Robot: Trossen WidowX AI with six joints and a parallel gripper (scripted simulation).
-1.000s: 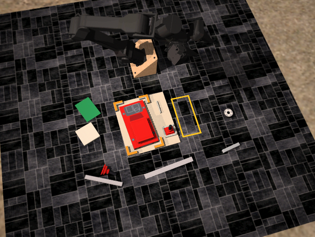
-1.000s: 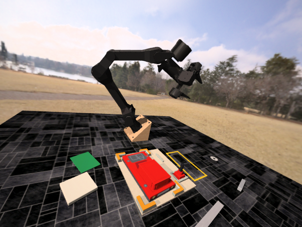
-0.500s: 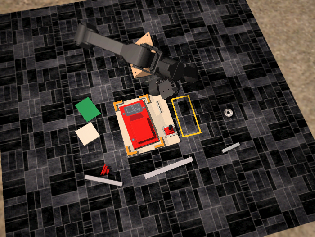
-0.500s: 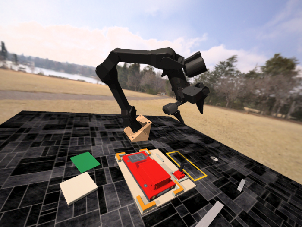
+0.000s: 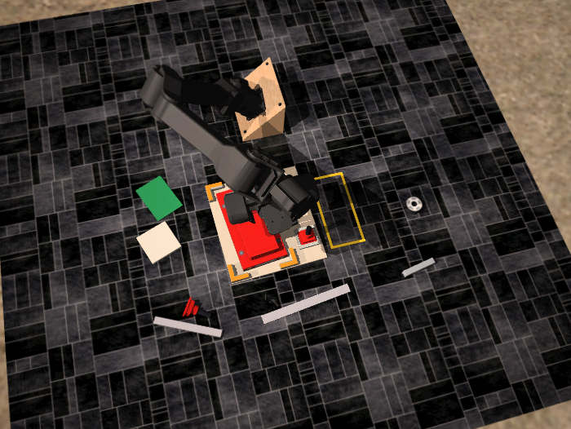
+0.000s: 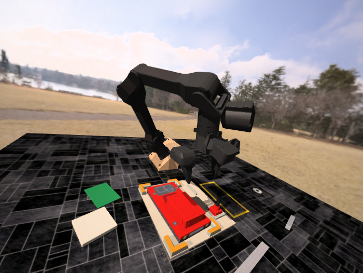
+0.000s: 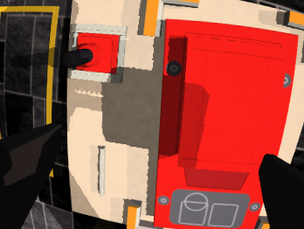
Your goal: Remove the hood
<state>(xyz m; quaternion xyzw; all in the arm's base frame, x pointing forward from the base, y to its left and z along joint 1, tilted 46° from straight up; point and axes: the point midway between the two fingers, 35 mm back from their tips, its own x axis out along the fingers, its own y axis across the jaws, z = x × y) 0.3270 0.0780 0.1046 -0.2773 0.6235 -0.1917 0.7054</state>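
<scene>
The red toy car (image 5: 249,240) (image 6: 181,211) (image 7: 232,107) sits on a beige board (image 5: 310,254) (image 6: 158,218) (image 7: 87,195) with orange corner brackets. It has a grey panel at its far end, a low red stretch next to it and a raised red part reaching almost to the near end. The marked area is a yellow rectangle outline (image 5: 355,216) (image 6: 232,197) (image 7: 53,61) on the table just right of the board; nothing lies inside it. My gripper (image 5: 257,214) (image 6: 200,176) (image 7: 163,150) is open wide and empty. It points down a little above the far end of the car and board, touching nothing.
A small red block with a black peg (image 5: 306,235) (image 6: 215,209) (image 7: 95,52) stands on the board near the outline. A green tile (image 5: 159,197) and a cream tile (image 5: 158,241) lie left. Grey bars (image 5: 306,302) (image 5: 418,267) (image 5: 187,326) and a white ring (image 5: 413,203) lie around.
</scene>
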